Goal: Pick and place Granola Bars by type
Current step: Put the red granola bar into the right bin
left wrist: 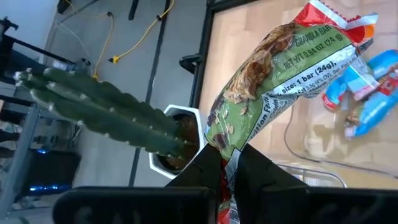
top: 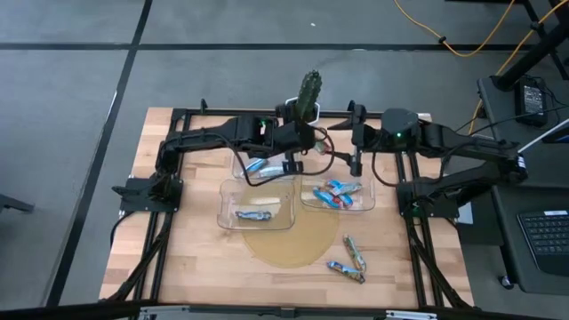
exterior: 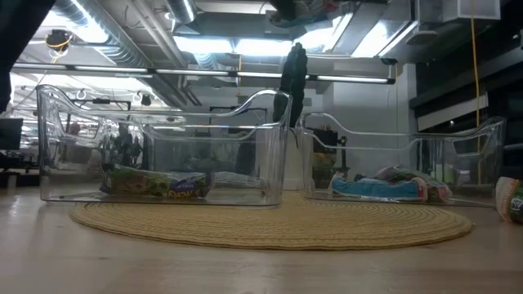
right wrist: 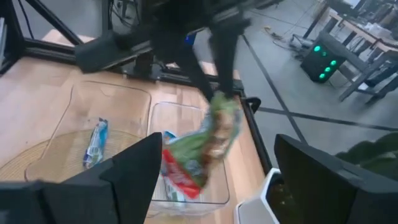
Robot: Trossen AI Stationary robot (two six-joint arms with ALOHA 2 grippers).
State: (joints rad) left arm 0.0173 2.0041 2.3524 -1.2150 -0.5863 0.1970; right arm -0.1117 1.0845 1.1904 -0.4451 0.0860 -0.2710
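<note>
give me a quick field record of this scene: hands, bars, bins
left hand: shut on green foil-wrapped granola bar, raised above the bins
right hand: open, holding nothing, facing the held bar
clear rectangular plastic bins: three on the wooden table; one holds several blue-wrapped bars, one holds a single brownish-green bar
loose bars: two beside the round woven mat

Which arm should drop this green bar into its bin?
Right, after the left hand passes it the bar. The left hand is already shut on the green granola bar, raised over the bins; the one just below holds blue-wrapped bars. The right hand is open and empty.
</note>
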